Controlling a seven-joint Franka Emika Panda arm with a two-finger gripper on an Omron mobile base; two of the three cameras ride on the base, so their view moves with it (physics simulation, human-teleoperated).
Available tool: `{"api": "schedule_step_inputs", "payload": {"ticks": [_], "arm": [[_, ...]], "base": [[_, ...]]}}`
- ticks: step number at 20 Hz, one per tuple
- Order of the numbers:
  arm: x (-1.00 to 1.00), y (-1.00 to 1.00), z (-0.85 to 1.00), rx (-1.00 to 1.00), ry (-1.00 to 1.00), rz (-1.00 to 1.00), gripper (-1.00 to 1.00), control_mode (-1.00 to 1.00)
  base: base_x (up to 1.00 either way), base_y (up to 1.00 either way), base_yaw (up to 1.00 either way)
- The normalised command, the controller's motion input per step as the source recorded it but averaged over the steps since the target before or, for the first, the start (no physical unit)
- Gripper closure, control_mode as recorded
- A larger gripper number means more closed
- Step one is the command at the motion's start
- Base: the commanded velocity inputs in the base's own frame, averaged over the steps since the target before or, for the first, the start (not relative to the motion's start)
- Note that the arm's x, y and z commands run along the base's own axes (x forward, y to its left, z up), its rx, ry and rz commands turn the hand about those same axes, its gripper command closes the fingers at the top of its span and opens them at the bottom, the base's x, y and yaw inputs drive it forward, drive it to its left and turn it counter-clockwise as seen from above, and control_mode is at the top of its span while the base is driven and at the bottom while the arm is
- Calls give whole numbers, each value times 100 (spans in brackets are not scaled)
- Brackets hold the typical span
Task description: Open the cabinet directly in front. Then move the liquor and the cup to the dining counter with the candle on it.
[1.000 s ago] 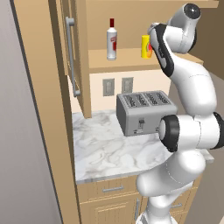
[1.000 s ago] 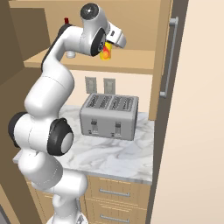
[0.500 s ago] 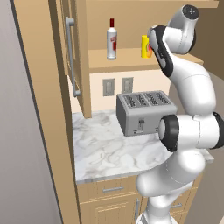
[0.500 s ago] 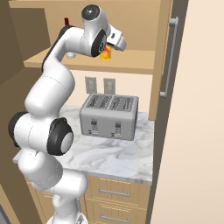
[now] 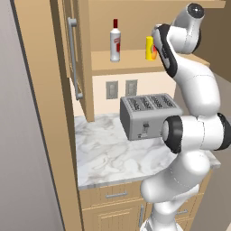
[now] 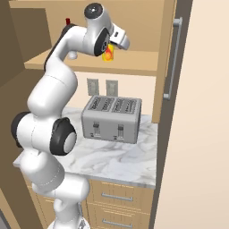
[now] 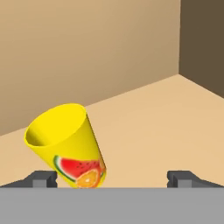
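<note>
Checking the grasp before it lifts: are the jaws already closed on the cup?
No. In the hand view the two fingertips stand wide apart, with the cup on the shelf near one of them and not pinched.

Marble counter [image 5: 103,158] down below carries a silver toaster [image 5: 146,115]; two wall outlets [image 5: 121,89] sit behind it; wood drawers [image 6: 118,205] run underneath.

Kitchen; toaster [image 5: 148,115] on marble counter [image 5: 106,155]; wall cabinet [image 5: 76,54]
</note>
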Motion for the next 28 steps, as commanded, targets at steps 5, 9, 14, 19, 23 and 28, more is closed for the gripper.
{"api": "schedule_step_inputs", "payload": {"ticks": [5, 9, 14, 19, 23, 28], "arm": [[8, -5, 6, 0, -7, 0, -100, -100], [0, -2, 0, 0, -15, 0, -100, -100], [0, 0, 0, 0, 0, 0, -100, -100], [22, 0, 0, 0, 0, 0, -100, -100], [38, 0, 0, 0, 0, 0, -100, -100], [36, 0, 0, 0, 0, 0, -100, -100]], "base": [[0, 0, 0], [0, 0, 0], [0, 0, 0], [0, 0, 0], [0, 0, 0], [0, 0, 0]]}}
